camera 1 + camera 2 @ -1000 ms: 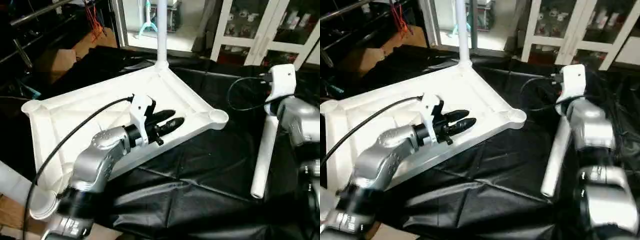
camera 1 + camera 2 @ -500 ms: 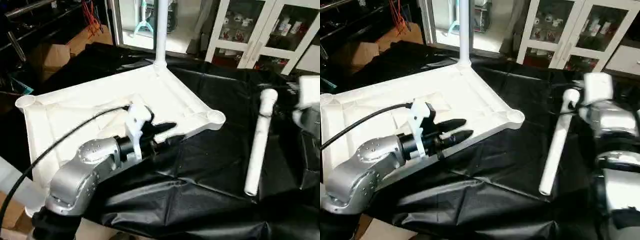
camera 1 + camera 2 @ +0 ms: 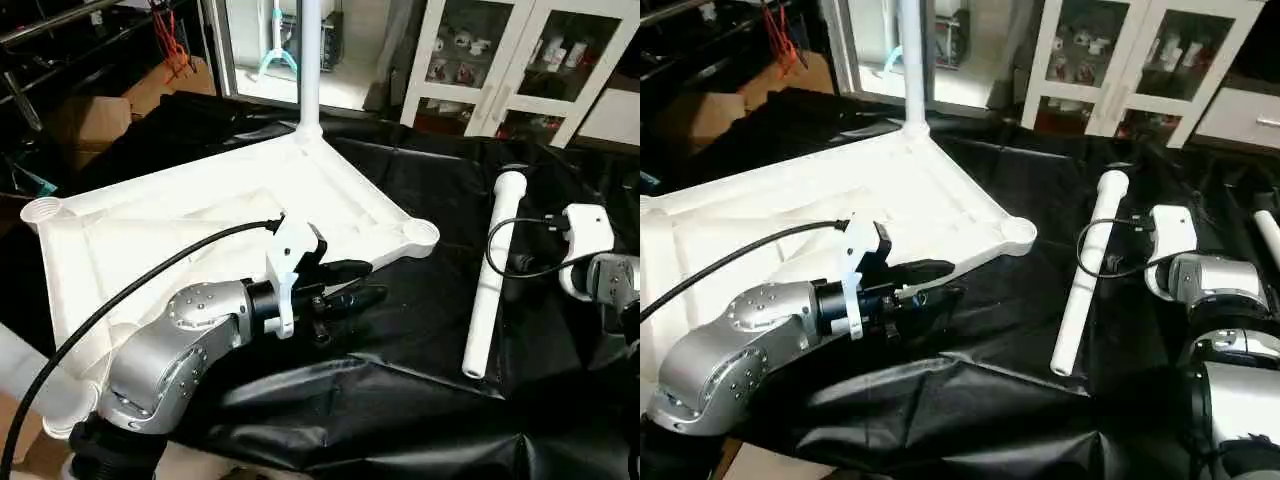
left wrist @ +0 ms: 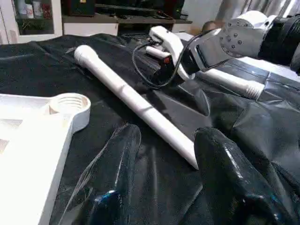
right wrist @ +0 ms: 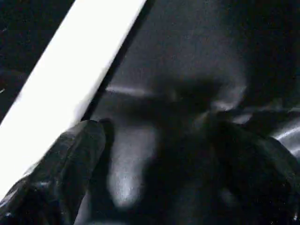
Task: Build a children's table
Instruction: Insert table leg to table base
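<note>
The white tabletop (image 3: 180, 220) lies underside up on the black cloth, with one leg (image 3: 308, 60) standing upright in its far corner socket. A loose white leg (image 3: 490, 270) lies on the cloth to its right, near the empty corner socket (image 3: 420, 233). My left gripper (image 3: 365, 285) hovers just past the tabletop's front edge, pointing at that leg, its fingers (image 4: 213, 154) apart with nothing between them. My right wrist (image 3: 585, 240) sits just right of the loose leg. My right gripper (image 5: 159, 150) is open over the cloth, with the leg (image 5: 70, 70) beside one finger.
Another white leg (image 4: 234, 82) lies on the cloth at the far right (image 3: 1267, 235). Black sheeting (image 3: 380, 400) covers the work surface. Glass-door cabinets (image 3: 500, 60) stand behind it and cardboard boxes (image 3: 90, 115) at the back left. A black cable (image 3: 130, 290) runs to my left wrist.
My left gripper has moved off the tabletop to the cloth beyond its front edge. My right arm has drawn away from the loose leg's top end to its right side. The camera shifted.
</note>
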Tool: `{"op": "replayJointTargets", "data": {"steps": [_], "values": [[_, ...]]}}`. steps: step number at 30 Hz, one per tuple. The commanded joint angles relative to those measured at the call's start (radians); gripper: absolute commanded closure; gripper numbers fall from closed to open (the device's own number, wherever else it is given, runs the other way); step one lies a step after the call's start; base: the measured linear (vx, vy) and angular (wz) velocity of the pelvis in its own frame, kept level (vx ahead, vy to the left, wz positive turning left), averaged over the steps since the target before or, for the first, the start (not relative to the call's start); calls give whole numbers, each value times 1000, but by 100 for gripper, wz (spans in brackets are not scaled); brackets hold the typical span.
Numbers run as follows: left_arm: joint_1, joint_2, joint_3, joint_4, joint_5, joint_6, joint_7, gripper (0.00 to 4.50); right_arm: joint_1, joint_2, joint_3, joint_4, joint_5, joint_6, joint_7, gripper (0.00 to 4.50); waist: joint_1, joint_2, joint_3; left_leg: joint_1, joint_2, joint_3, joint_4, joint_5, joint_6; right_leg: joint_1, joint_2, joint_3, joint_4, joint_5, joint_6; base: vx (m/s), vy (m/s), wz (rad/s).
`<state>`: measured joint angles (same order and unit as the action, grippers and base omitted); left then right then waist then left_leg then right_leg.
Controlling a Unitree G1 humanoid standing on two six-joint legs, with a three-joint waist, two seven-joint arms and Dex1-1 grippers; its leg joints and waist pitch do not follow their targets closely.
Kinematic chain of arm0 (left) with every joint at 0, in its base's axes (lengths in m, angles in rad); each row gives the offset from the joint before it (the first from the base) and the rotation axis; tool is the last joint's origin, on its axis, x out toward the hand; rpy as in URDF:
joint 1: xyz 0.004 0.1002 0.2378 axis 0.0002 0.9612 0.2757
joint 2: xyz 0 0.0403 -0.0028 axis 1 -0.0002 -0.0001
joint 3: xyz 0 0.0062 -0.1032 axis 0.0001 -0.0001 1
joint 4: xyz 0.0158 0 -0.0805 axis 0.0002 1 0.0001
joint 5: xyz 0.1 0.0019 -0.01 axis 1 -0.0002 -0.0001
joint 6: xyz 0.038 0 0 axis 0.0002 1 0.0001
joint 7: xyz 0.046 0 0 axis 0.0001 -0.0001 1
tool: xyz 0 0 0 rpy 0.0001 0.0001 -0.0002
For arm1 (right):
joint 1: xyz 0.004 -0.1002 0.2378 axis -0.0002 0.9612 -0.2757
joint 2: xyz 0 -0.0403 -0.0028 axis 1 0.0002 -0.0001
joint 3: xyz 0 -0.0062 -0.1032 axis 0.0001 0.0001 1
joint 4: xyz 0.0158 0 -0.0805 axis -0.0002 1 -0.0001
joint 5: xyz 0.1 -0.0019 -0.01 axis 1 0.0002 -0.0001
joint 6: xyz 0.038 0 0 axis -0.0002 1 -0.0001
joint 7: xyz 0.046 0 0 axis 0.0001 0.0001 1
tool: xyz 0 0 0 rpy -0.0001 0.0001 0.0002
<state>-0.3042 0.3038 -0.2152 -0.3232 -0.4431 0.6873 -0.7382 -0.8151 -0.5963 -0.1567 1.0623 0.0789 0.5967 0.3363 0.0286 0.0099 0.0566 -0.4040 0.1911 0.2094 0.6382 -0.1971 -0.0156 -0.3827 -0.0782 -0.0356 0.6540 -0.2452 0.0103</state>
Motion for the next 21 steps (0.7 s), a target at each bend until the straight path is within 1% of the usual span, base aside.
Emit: {"op": "replayJointTargets", "data": {"steps": [1,2,4,5,6,7,8,9,10,11,12,13,14,16,17,19,20,21], "values": [[-1,6,-3,-26,-15,13,1,236,-28,-4,2,-6,-13,-14,-42,7,-2,-25,-75,34,36,-12,-60,-1,27,40,-45,33,-63,78,-297,0,0,0],[2,9,-4,-30,-15,16,2,236,-46,-7,-3,0,-21,-14,-82,7,-1,-28,-75,32,36,-13,-60,9,29,41,-45,33,-62,90,-293,0,0,0],[3,11,-4,-33,-15,19,3,236,-57,-10,-5,2,-28,-13,-103,7,-1,-27,-76,31,34,-12,-58,23,35,40,-43,33,-59,120,-289,0,0,0],[6,14,-3,-37,-12,22,8,236,-79,-9,-17,-2,-30,-52,-141,7,0,-30,-78,30,33,-11,-56,34,39,41,-44,34,-57,138,-287,0,0,0],[6,15,-2,-39,-12,23,11,236,-93,-6,-28,-6,-23,-75,-154,7,0,-29,-77,30,32,-11,-56,36,42,40,-43,34,-57,143,-286,0,0,0],[8,18,0,-42,-12,25,12,236,-111,1,-44,-10,-12,-105,-172,7,1,-38,-78,29,32,-9,-55,32,47,41,-44,34,-58,145,-282,0,0,0],[8,18,0,-42,-12,25,12,236,-111,1,-44,-10,-12,-105,-172,7,2,-35,-78,27,31,-10,-55,29,49,42,-44,34,-56,139,-278,0,0,0],[11,21,1,-46,-13,27,13,236,-134,16,-66,-17,15,-140,-158,7,2,-37,-77,28,31,-9,-55,26,51,41,-44,34,-57,136,-275,0,0,0],[14,25,1,-52,-17,32,10,236,-151,32,-73,-24,32,-146,-139,7,1,-36,-77,26,33,-10,-55,19,55,41,-46,34,-56,134,-274,0,0,0],[15,26,2,-53,-18,33,10,236,-154,34,-74,-24,34,-146,-136,7,-1,-35,-75,25,32,-11,-56,16,57,40,-43,33,-56,126,-270,0,0,0],[16,28,2,-56,-20,36,9,236,-162,42,-76,-26,40,-147,-128,7,-2,-32,-76,27,33,-11,-56,15,55,38,-43,34,-55,126,-271,0,0,0],[20,34,-1,-61,-23,42,7,236,-168,58,-63,-27,42,-115,-102,7,-2,-32,-75,29,33,-11,-56,14,55,37,-42,34,-56,126,-273,0,0,0],[23,38,-4,-64,-25,47,4,236,-169,69,-47,-26,38,-84,-85,7,-1,-33,-76,27,33,-11,-56,23,57,39,-40,33,-54,138,-276,0,0,0],[31,44,-14,-66,-25,49,3,236,-162,93,-6,-12,13,-28,-68,7,0,-30,-76,29,33,-12,-57,40,57,37,-39,32,-53,155,-281,0,0,0],[33,45,-16,-66,-25,49,4,236,-158,100,8,1,-2,-12,-74,7,2,-29,-77,31,34,-11,-56,43,54,36,-40,33,-53,158,-285,0,0,0],[32,43,-17,-69,-27,51,9,236,-135,104,44,29,-45,-1,-85,7,7,-32,-77,33,35,-10,-58,43,43,35,-42,33,-54,147,-289,0,0,0],[31,41,-15,-70,-29,53,12,236,-124,103,58,42,-64,-7,-89,7,11,-29,-78,36,36,-10,-58,48,32,35,-42,33,-54,150,-287,0,0,0],[30,41,-15,-71,-29,54,13,236,-115,102,57,50,-67,-13,-90,7,15,-30,-78,35,35,-9,-58,53,22,36,-41,33,-53,159,-281,0,0,0]]}}
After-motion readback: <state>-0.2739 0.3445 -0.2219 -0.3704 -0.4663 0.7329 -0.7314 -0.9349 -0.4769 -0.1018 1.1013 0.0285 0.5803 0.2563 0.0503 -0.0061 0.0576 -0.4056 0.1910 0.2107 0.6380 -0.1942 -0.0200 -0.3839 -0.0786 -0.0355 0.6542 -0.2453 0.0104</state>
